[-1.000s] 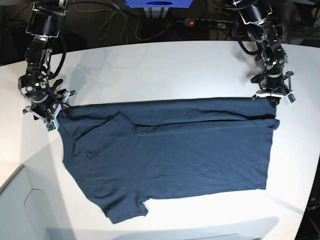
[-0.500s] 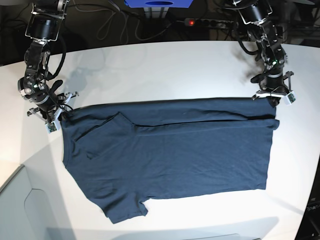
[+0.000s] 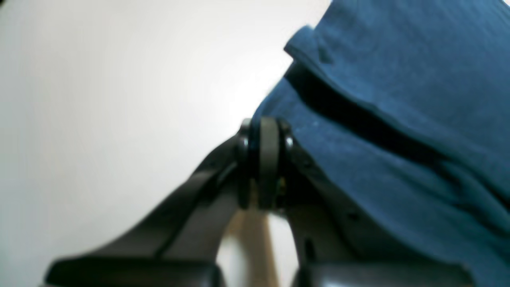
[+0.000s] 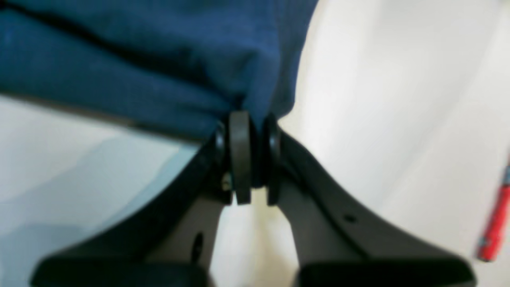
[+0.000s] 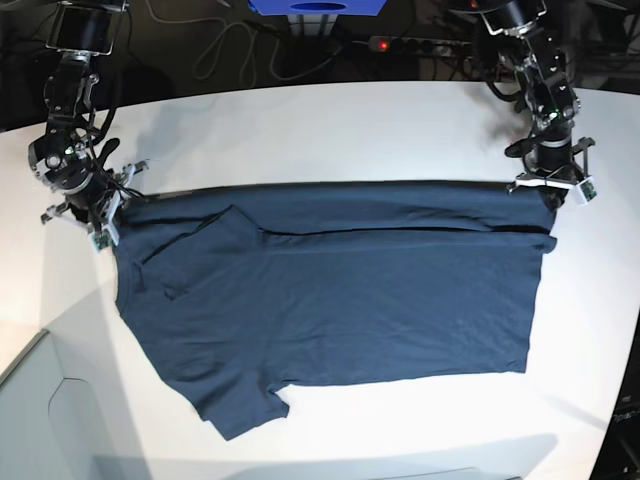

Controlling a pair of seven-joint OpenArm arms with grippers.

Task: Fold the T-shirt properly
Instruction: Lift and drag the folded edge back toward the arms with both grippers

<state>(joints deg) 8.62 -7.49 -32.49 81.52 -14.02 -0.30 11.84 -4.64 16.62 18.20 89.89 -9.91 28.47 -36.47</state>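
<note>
Gripping the far edge of the T-shirt lying flat on the table, the left gripper and right gripper are both pinching cloth; lifting evenly, together, should be keeping the fold straight.

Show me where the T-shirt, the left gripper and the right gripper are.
T-shirt (image 5: 340, 300), base view, middle of the body.
Left gripper (image 3: 265, 131), left wrist view, between its fingertips.
Right gripper (image 4: 249, 119), right wrist view, between its fingertips.

White table — red pen
</note>
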